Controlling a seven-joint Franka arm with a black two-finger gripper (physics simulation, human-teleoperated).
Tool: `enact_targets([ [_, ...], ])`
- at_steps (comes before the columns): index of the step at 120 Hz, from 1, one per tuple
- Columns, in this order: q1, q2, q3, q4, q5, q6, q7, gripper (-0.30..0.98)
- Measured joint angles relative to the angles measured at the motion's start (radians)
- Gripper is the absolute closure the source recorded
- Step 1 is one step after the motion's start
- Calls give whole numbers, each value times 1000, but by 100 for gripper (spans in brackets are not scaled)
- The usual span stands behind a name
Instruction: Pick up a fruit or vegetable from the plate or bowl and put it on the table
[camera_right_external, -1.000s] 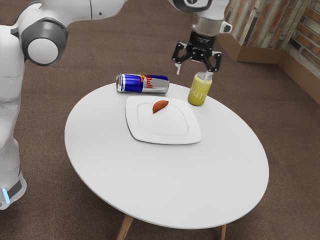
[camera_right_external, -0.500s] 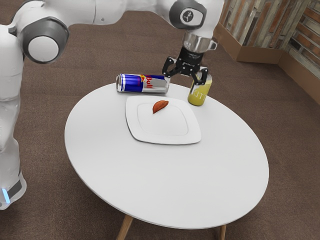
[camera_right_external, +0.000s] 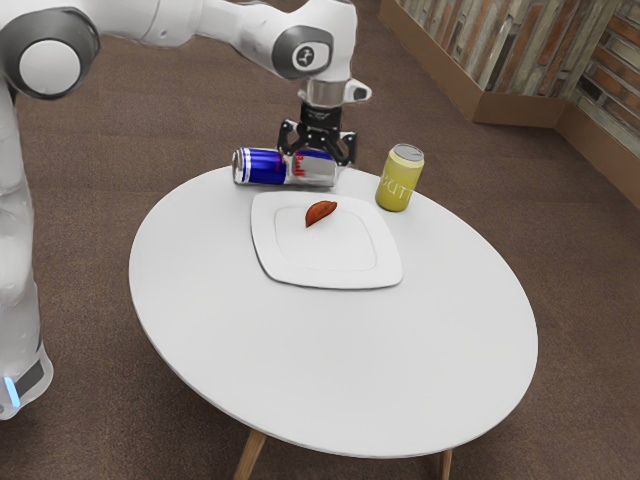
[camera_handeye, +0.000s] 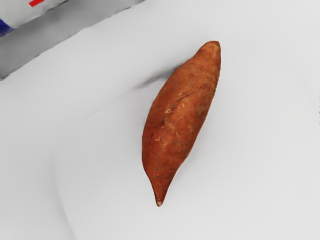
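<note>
Have the black two-finger jaws (camera_right_external: 314, 162) spread wide and pointing down at the end of the white jointed arm (camera_right_external: 200, 22), above the far side of the desk (camera_right_external: 330, 360), a smooth white round top on wooden legs (camera_right_external: 249, 455) in the exterior view. Overlap there, with the jaws, the silver-and-blue metal drink can (camera_right_external: 262, 166) with red lettering, lying on its side just beyond the square white plate (camera_right_external: 325, 279) with rounded corners. Find the sweet potato (camera_right_external: 320, 212), reddish-orange, slender and tapered at both ends, resting on the plate, toward the edge nearest the lying can and well off from the opposite edge. Look straight down at it in the wrist view, with its long body slanting between a blunter end and a thin, pointed tip, and with fine pale and dark marks on the skin. See part of the lying can there too, beyond the plate's edge and nearer the blunter end than the tip. Find the yellow cylindrical can (camera_right_external: 399, 180) with pale letters and a silver lid upright on the desk, near the plate's corner, toward the exterior view's right from the lying can. Notice brown carpet (camera_right_external: 560, 390) around the desk.
</note>
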Motion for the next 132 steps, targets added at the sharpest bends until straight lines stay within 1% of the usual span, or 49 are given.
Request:
enact_targets([
  [10,39,-16,-2,2,3,15,83,0],
  [19,42,-9,-4,3,5,25,149,0],
  [48,-45,62,-4,-3,5,49,316,0],
  [67,-84,70,1,-43,2,79,395,1],
  [78,-64,80,1,-47,4,91,431,2],
  [101,32,115,1,-45,7,125,498,2],
  [132,16,139,1,-40,9,200,575,3],
])
